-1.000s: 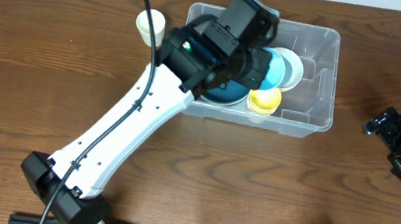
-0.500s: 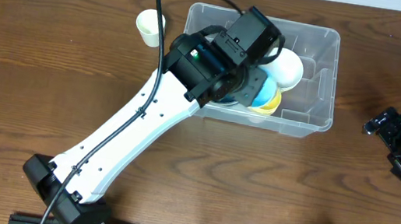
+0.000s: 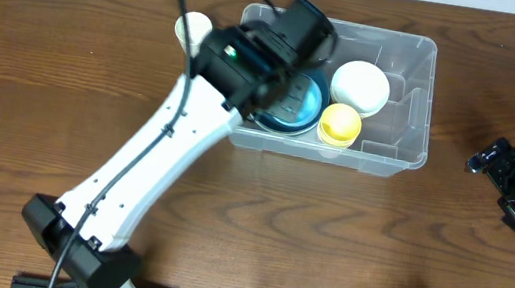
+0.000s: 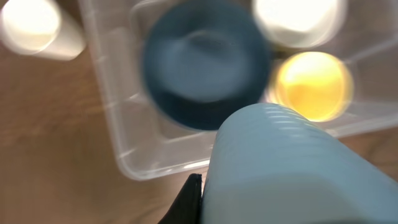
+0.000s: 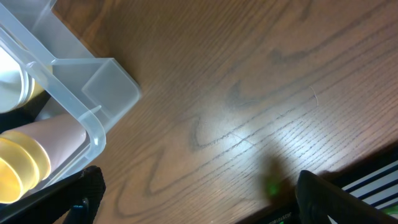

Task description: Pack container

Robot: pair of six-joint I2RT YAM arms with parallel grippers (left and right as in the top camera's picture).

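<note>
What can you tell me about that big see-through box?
The container is a big clear plastic bin, rectangular, with a rolled rim and ribs inside. It sits flat on the wooden table, open-topped. Inside are a blue bowl, a white cup and a yellow cup. The left arm hangs over one end.

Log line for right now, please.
left gripper: shut on light blue cup, over container | right gripper: open, aside | inside: blue bowl, white cup, yellow cup
</note>
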